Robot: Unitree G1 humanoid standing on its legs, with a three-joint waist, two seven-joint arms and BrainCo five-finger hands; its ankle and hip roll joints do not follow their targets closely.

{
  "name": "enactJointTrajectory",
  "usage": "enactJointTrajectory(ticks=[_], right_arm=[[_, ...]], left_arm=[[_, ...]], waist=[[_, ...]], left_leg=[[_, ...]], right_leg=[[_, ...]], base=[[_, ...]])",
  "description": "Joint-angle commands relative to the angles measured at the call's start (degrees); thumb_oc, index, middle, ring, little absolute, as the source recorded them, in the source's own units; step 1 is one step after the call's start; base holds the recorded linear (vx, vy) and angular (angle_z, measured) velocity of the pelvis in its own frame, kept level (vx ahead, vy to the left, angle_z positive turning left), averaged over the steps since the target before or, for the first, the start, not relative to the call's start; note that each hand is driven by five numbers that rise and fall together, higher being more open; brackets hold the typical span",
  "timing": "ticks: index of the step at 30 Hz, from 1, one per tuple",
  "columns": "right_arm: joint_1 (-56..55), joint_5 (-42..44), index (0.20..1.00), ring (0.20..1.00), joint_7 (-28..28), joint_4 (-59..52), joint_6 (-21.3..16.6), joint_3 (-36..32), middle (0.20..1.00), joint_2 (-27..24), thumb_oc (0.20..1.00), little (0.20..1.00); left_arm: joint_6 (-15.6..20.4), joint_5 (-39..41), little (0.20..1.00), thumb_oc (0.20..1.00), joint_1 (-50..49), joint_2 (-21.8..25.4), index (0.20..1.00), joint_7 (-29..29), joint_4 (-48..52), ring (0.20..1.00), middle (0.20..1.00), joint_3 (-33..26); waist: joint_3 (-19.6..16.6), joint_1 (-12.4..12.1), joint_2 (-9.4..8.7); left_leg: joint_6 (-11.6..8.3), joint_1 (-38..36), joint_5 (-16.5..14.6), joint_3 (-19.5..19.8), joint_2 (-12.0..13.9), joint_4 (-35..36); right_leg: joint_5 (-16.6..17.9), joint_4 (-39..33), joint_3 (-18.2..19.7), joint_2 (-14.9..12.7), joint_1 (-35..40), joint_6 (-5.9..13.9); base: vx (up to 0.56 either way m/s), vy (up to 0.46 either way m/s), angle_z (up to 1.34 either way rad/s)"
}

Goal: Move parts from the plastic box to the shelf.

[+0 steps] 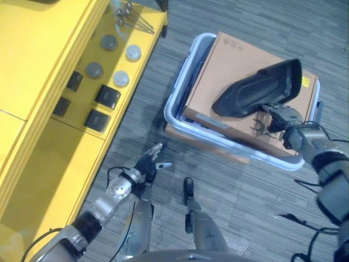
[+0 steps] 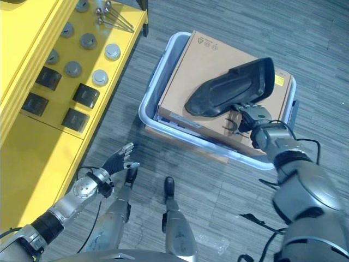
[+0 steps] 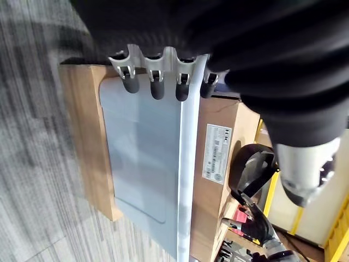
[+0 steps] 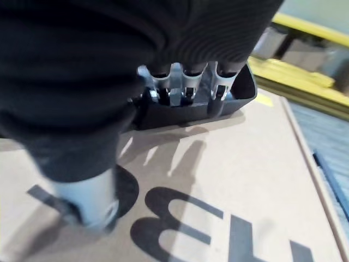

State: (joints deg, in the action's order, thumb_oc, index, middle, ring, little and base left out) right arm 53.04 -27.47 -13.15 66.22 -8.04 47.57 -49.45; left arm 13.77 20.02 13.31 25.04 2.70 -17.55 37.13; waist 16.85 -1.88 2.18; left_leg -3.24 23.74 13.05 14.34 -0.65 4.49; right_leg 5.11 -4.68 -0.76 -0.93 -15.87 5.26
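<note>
A large black moulded part lies on a brown cardboard box that fills the pale plastic box on the floor. My right hand is at the part's near end. In the right wrist view its fingers curl over the rim of the black part, thumb below. My left hand hovers open over the floor between the yellow shelf and the plastic box, holding nothing. The left wrist view shows its straight fingers in front of the plastic box.
On the yellow shelf sit several round grey discs, several black square parts and a bundle of metal bolts. The plastic box rests on a cardboard box. Grey striped carpet lies between shelf and box.
</note>
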Motion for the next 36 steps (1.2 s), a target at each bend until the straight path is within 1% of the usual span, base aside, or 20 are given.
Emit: enactJointTrajectory(ticks=[1,4,7,10,11,12,15,16,17,20,22,26,29,34,35,36], right_arm=[[-0.36,-5.08,0.2,0.2,0.92,1.36,2.78,4.12,0.2,-0.59,0.2,0.2],[-1.19,-5.46,0.2,0.2,0.2,1.89,3.49,2.8,0.2,1.66,0.2,0.2],[-1.08,-3.25,0.2,0.2,-1.03,1.58,3.81,0.48,0.2,3.26,0.2,0.2],[-0.13,-1.36,0.2,0.2,-1.65,0.96,3.9,-0.4,0.2,4.0,0.2,0.2],[0.63,1.41,0.2,0.2,-2.02,-0.17,3.63,-1.66,0.2,4.41,0.2,0.2],[0.62,1.43,0.2,0.2,-2.01,-0.2,3.65,-1.68,0.2,4.4,0.2,0.2],[2.76,10.12,0.2,0.2,-1.1,-1.8,3.55,-5.0,0.2,5.87,0.2,0.2],[3.7,14.28,0.2,0.2,0.1,-2.56,3.59,-6.29,0.2,6.74,0.2,0.2],[3.71,14.32,0.2,0.2,0.13,-2.59,3.62,-6.29,0.2,6.75,0.2,0.2],[3.81,18.45,0.2,0.2,0.78,-3.02,4.21,-8.36,0.2,9.13,0.2,0.2],[3.67,22.13,0.2,0.2,1.21,-0.86,4.47,-11.15,0.2,11.74,0.2,0.2],[4.55,24.41,0.2,0.2,2.48,2.62,5.35,-13.41,0.2,15.63,0.2,0.2],[4.31,24.86,0.2,0.2,3.84,6.86,5.84,-14.86,0.2,18.35,0.2,0.2],[3.83,21.95,0.2,0.2,5.25,12.27,7.77,-16.36,0.2,21.17,0.2,0.2],[2.66,20.15,0.2,0.2,5.38,14.18,8.52,-16.79,0.2,22.06,0.2,0.2],[2.61,20.13,0.2,0.2,5.37,14.2,8.5,-16.82,0.2,22.09,0.2,0.2]], left_arm=[[2.74,-0.69,1.0,1.0,1.1,-2.4,1.0,-0.71,1.37,1.0,1.0,-0.9],[2.53,-0.51,1.0,1.0,0.75,-2.66,1.0,-0.91,1.4,1.0,1.0,-1.17],[2.37,-0.21,1.0,1.0,0.69,-3.01,1.0,-1.48,1.19,1.0,1.0,-1.29],[2.21,0.15,1.0,1.0,0.93,-3.12,1.0,-1.82,1.05,1.0,1.0,-1.33],[2.26,0.48,1.0,1.0,1.19,-3.19,1.0,-2.26,0.95,1.0,1.0,-1.41],[2.26,0.48,1.0,1.0,1.2,-3.17,1.0,-2.26,0.95,1.0,1.0,-1.41],[1.93,0.68,1.0,1.0,1.6,-3.22,1.0,-2.99,0.45,1.0,1.0,-1.72],[1.61,0.8,1.0,1.0,1.33,-3.26,1.0,-2.84,0.05,1.0,1.0,-2.13],[1.61,0.8,1.0,1.0,1.32,-3.23,1.0,-2.84,0.05,1.0,1.0,-2.15],[0.87,1.58,1.0,1.0,0.12,-3.12,1.0,-2.24,-0.06,1.0,1.0,-2.96],[0.11,2.13,1.0,1.0,-1.38,-2.23,1.0,-1.2,0.87,1.0,1.0,-3.53],[-1.6,1.68,1.0,1.0,-3.99,-0.53,1.0,1.13,2.33,1.0,1.0,-3.89],[-2.84,2.22,1.0,1.0,-5.51,-0.49,1.0,3.04,1.42,1.0,1.0,-3.89],[-4.4,1.47,1.0,1.0,-7.72,0.1,1.0,5.14,1.85,1.0,1.0,-3.74],[-4.92,1.21,1.0,1.0,-8.38,0.24,1.0,5.97,2.17,1.0,1.0,-3.56],[-4.95,1.21,1.0,1.0,-8.44,0.29,1.0,5.97,2.22,1.0,1.0,-3.55]], waist=[[0.4,-0.57,-0.66],[0.25,-0.67,-0.21],[0.06,-0.64,0.07],[-0.06,-0.59,-0.07],[-0.2,-0.42,-0.25],[-0.19,-0.42,-0.27],[-0.42,0.01,-1.17],[-0.68,0.35,-2.05],[-0.63,0.35,-2.09],[-1.49,0.71,-3.46],[-2.54,0.7,-4.72],[-4.96,0.14,-6.55],[-7.49,-0.21,-7.72],[-11.34,-1.37,-8.77],[-12.55,-2.1,-8.92],[-12.55,-2.1,-8.95]], left_leg=[[1.09,-2.85,-8.72,-1.65,-2.18,0.51],[1.14,-2.78,-8.68,-1.54,-2.27,0.51],[1.21,-2.8,-8.75,-1.51,-2.36,0.51],[1.33,-2.9,-8.83,-1.58,-2.4,0.51],[1.41,-2.98,-8.93,-1.57,-2.38,0.51],[1.41,-2.99,-8.93,-1.57,-2.38,0.51],[1.49,-3.25,-9.1,-1.67,-2.29,0.51],[1.48,-3.65,-9.32,-1.97,-2.1,0.51],[1.48,-3.72,-9.34,-1.99,-2.11,0.51],[1.71,-5.32,-10.02,-2.63,-1.65,0.51],[1.98,-7.43,-11.03,-2.99,-1.35,0.51],[2.35,-11.82,-12.81,-3.25,-0.41,0.51],[2.6,-15.09,-13.97,-3.22,0.2,0.51],[3.27,-19.48,-15.74,-2.7,0.4,0.51],[3.58,-20.54,-16.18,-2.19,0.26,0.51],[3.58,-20.61,-16.21,-2.18,0.26,0.51]], right_leg=[[-0.63,-0.32,0.73,-0.79,-4.17,-0.77],[-0.7,-0.32,0.8,-0.82,-4.24,-0.83],[-0.68,-0.32,0.89,-0.89,-4.19,-0.83],[-0.67,-0.32,1.08,-0.84,-4.15,-0.85],[-0.69,-0.32,1.13,-0.84,-4.13,-0.85],[-0.69,-0.32,1.13,-0.85,-4.12,-0.85],[-0.7,-0.32,1.08,-0.78,-3.84,-0.84],[-0.82,-0.32,1.1,-0.67,-3.36,-0.82],[-0.83,-0.32,1.12,-0.68,-3.3,-0.82],[-1.12,-0.32,1.2,-0.5,-1.64,-0.89],[-1.52,-0.32,1.34,-0.29,0.49,-0.97],[-2.58,-0.27,1.14,-0.24,4.63,-1.07],[-3.44,0.02,1.33,-0.22,7.57,-1.07],[-4.52,0.38,0.69,-0.73,11.86,-0.91],[-5.02,0.71,0.65,-0.89,12.88,-0.79],[-5.05,0.71,0.64,-0.89,12.94,-0.79]], base=[[0.0,0.0,0.0],[0.0,0.0,0.0],[0.0,0.007,0.01],[0.0,0.0,0.0],[0.0,0.0,0.0],[0.0,0.0,0.0],[0.0,0.0,0.0],[0.0,0.0,0.0],[0.0,0.0,0.0],[0.03,0.025,0.0],[0.09,0.024,-0.01],[0.1,0.036,-0.06],[0.11,0.048,-0.04],[0.1,0.068,0.09],[0.09,0.057,0.03],[0.08,0.054,0.0]])
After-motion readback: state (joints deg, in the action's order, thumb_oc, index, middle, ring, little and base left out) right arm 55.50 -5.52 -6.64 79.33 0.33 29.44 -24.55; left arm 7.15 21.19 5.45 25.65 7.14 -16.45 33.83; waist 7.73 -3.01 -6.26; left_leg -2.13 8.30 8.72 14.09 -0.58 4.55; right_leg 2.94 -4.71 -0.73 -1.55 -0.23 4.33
